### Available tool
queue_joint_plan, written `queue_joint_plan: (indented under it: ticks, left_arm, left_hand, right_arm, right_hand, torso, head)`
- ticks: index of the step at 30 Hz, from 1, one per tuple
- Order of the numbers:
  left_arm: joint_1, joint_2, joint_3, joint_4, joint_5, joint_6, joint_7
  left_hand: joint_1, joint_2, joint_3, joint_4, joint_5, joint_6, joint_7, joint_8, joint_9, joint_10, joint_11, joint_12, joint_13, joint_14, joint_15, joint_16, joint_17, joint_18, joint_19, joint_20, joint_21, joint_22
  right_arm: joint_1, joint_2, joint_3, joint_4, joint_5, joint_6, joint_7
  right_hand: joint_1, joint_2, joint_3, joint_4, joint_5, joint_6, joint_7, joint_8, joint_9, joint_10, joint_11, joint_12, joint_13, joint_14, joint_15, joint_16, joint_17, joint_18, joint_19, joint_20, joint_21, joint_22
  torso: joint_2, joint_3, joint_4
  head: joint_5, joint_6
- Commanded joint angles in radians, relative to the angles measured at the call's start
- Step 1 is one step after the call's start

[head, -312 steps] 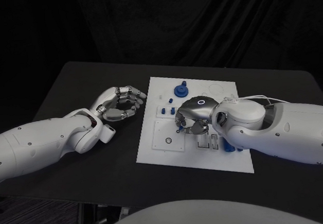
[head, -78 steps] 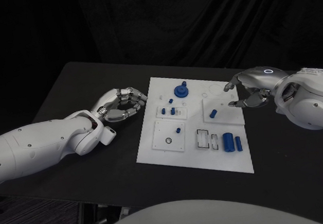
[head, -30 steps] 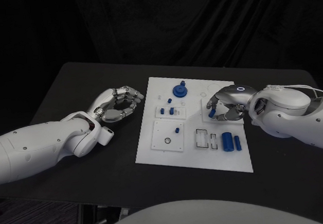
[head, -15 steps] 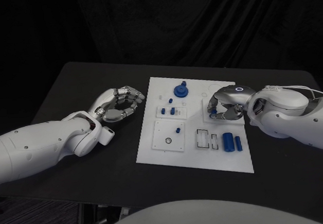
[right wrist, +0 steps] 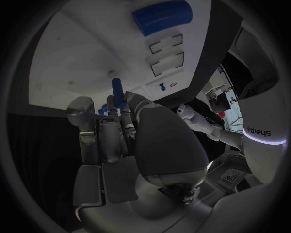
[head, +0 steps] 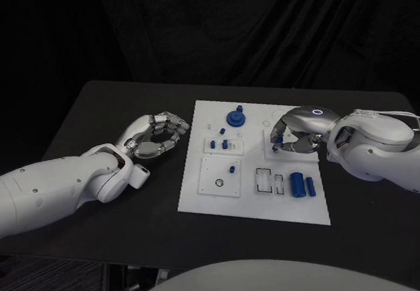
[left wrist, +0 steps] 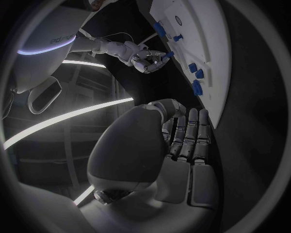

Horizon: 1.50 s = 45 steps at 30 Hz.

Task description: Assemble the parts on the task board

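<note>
The white task board lies in the middle of the black table. My right hand hovers over the board's far right part and pinches a small blue peg between thumb and fingers. The same peg stands upright at the fingertips in the right wrist view, just over the board. My left hand hovers over the table to the left of the board, fingers curled in and holding nothing. The left wrist view shows my left hand, and beyond it my right hand with the peg.
On the board a blue knob stands at the far edge, small blue pegs sit near the middle, and two blue cylinders lie at the near right beside open slots. A black ring lies near left.
My right hand has come down from the board's far right onto the blue peg, closed on it and raised it slightly. The left hand has stayed where it was.
</note>
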Motion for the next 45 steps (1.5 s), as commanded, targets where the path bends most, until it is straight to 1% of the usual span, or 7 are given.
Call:
queue_joint_plan:
  ticks: [1, 5, 9, 18, 33, 42, 45]
  left_arm:
    - [-0.002, 0.001, 0.001, 0.001, 0.001, 0.012, 0.132]
    - [-0.002, 0.002, 0.001, 0.0, 0.001, 0.014, 0.13]
    - [-0.002, 0.005, 0.001, -0.002, 0.001, 0.016, 0.129]
    - [-0.002, 0.014, 0.001, -0.008, 0.001, 0.026, 0.124]
    - [-0.002, 0.022, 0.001, -0.01, 0.001, 0.032, 0.118]
    - [-0.002, 0.029, 0.001, -0.014, 0.001, 0.04, 0.114]
    - [-0.002, 0.03, 0.001, -0.015, 0.001, 0.043, 0.113]
  left_hand:
    - [0.004, 0.006, 0.0, -0.006, -0.001, 0.001, 0.009, 0.001, 0.0, 0.0, 0.005, 0.004, -0.002, 0.0, 0.005, 0.007, -0.002, -0.013, 0.0, 0.006, 0.004, 0.028]
    - [0.003, 0.007, 0.0, -0.006, -0.001, 0.001, 0.009, 0.001, 0.0, 0.0, 0.006, 0.004, -0.002, 0.001, 0.006, 0.007, -0.002, -0.013, 0.001, 0.007, 0.005, 0.028]
    - [0.003, 0.007, 0.0, -0.006, -0.001, 0.001, 0.009, 0.001, 0.0, 0.0, 0.006, 0.004, -0.002, 0.001, 0.006, 0.007, -0.002, -0.013, 0.001, 0.007, 0.005, 0.028]
    - [0.002, 0.008, 0.0, -0.006, -0.001, 0.001, 0.011, 0.001, 0.0, 0.001, 0.007, 0.004, -0.003, 0.002, 0.008, 0.008, -0.002, -0.013, 0.002, 0.009, 0.007, 0.028]
    - [0.0, 0.008, -0.001, -0.006, -0.002, 0.0, 0.012, 0.001, 0.0, 0.0, 0.007, 0.004, -0.003, 0.003, 0.01, 0.009, -0.003, -0.013, 0.002, 0.01, 0.009, 0.028]
    - [-0.001, 0.007, -0.002, -0.006, -0.002, -0.001, 0.013, 0.001, 0.0, 0.0, 0.007, 0.004, -0.004, 0.003, 0.01, 0.009, -0.003, -0.013, 0.002, 0.011, 0.01, 0.028]
    - [-0.001, 0.007, -0.002, -0.006, -0.002, -0.001, 0.014, 0.001, 0.0, 0.0, 0.007, 0.004, -0.004, 0.003, 0.011, 0.009, -0.003, -0.013, 0.002, 0.012, 0.01, 0.028]
  right_arm:
    - [0.021, -0.016, 0.002, 0.032, 0.0, -0.064, 0.0]
    - [0.047, -0.041, 0.002, 0.094, 0.0, -0.07, -0.004]
    - [0.056, -0.048, 0.002, 0.148, 0.0, -0.069, -0.001]
    - [0.04, 0.004, 0.001, 0.201, -0.033, -0.04, 0.012]
    - [-0.051, 0.191, 0.001, 0.108, -0.138, -0.006, 0.07]
    - [-0.081, 0.243, 0.001, 0.071, -0.166, 0.015, 0.087]
    - [-0.084, 0.252, 0.001, 0.061, -0.173, 0.022, 0.09]
  right_hand:
    - [0.005, 0.008, -0.002, -0.006, 0.002, 0.009, -0.001, 0.006, 0.001, 0.033, -0.026, -0.004, 0.002, -0.001, -0.006, 0.001, -0.002, -0.018, 0.0, -0.005, 0.002, 0.115]
    - [0.007, 0.007, -0.001, -0.01, 0.002, 0.009, -0.001, 0.006, 0.004, 0.037, -0.026, -0.006, 0.002, -0.001, -0.007, 0.0, -0.001, -0.018, 0.0, -0.006, 0.004, 0.116]
    - [0.008, 0.005, 0.0, -0.014, 0.002, 0.008, -0.001, 0.005, 0.006, 0.04, -0.027, -0.007, 0.002, 0.0, -0.008, 0.001, 0.001, -0.019, 0.001, -0.007, 0.008, 0.116]
    - [0.007, 0.001, 0.002, -0.018, 0.003, -0.004, 0.001, -0.004, 0.008, 0.043, -0.026, -0.014, 0.0, 0.002, -0.008, 0.001, 0.001, -0.02, 0.002, -0.008, 0.011, 0.116]
    - [0.012, -0.003, 0.006, -0.025, 0.003, -0.008, 0.002, -0.01, 0.008, 0.044, -0.025, -0.02, -0.001, 0.0, -0.008, -0.002, -0.003, -0.019, -0.001, -0.009, 0.009, 0.116]
    - [0.011, -0.003, 0.007, -0.025, 0.003, -0.009, 0.003, -0.011, 0.008, 0.044, -0.024, -0.022, -0.002, 0.0, -0.008, -0.002, -0.003, -0.019, -0.001, -0.008, 0.009, 0.116]
    - [0.01, -0.003, 0.007, -0.025, 0.003, -0.01, 0.004, -0.012, 0.008, 0.043, -0.024, -0.023, -0.002, 0.0, -0.007, -0.003, -0.004, -0.02, -0.001, -0.008, 0.01, 0.116]
  torso:
    - [0.0, 0.0001, -0.002]
    - [-0.001, -0.0007, -0.0028]
    - [0.0, -0.0013, -0.0026]
    - [0.0, -0.0022, -0.0011]
    - [0.0, -0.0009, 0.0011]
    - [0.002, -0.0023, 0.0035]
    - [0.002, -0.0024, 0.0003]
  head:
    - [0.004, 0.0]
    - [0.007, 0.0]
    - [0.008, 0.0]
    - [0.014, 0.0]
    - [0.015, 0.0]
    - [0.012, 0.0]
    - [0.014, 0.0]
